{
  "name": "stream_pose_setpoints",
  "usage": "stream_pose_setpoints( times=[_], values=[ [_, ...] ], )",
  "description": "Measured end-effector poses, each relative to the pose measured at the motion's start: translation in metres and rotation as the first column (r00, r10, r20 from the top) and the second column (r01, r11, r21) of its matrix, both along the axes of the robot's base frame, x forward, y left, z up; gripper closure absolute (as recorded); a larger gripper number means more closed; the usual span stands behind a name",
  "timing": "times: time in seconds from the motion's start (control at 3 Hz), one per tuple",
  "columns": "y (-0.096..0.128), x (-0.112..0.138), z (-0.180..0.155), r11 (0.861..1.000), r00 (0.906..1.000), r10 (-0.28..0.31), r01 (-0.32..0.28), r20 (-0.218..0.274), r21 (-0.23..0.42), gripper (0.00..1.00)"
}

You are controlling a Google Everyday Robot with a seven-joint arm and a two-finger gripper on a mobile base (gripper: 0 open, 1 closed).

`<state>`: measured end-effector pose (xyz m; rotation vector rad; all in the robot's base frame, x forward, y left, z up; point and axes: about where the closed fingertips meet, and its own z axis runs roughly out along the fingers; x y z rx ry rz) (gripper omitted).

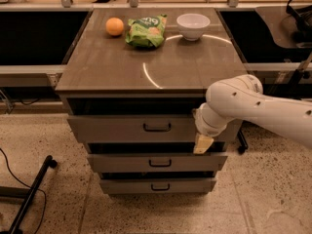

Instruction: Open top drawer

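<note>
The top drawer [122,128] is the widest of three grey-brown drawers in a low cabinet, with a small black bar handle [157,127] at its centre. A dark gap shows above its front. My gripper [203,143] hangs from the white arm in front of the drawer's right end, to the right of the handle and a little below it. Only its pale yellowish tip shows, near the drawer's lower edge.
On the cabinet top [146,65] lie an orange [114,26], a green snack bag [145,31] and a white bowl [193,25]. The middle drawer [156,162] and bottom drawer [156,185] sit below. A black stand leg [31,194] and cables lie on the floor at left.
</note>
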<state>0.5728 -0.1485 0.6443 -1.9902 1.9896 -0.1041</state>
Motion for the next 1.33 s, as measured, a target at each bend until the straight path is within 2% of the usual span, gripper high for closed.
stream_pose_setpoints(
  times=[0.67, 1.0, 1.33],
  values=[
    [0.002, -0.017, 0.01, 1.0, 0.9998, 0.019, -0.019, -0.001, 0.001, 0.74],
    [0.002, -0.017, 0.018, 1.0, 0.9998, 0.019, -0.019, -0.001, 0.001, 0.95],
    [0.002, -0.017, 0.022, 1.0, 0.9998, 0.019, -0.019, -0.001, 0.001, 1.0]
  ],
)
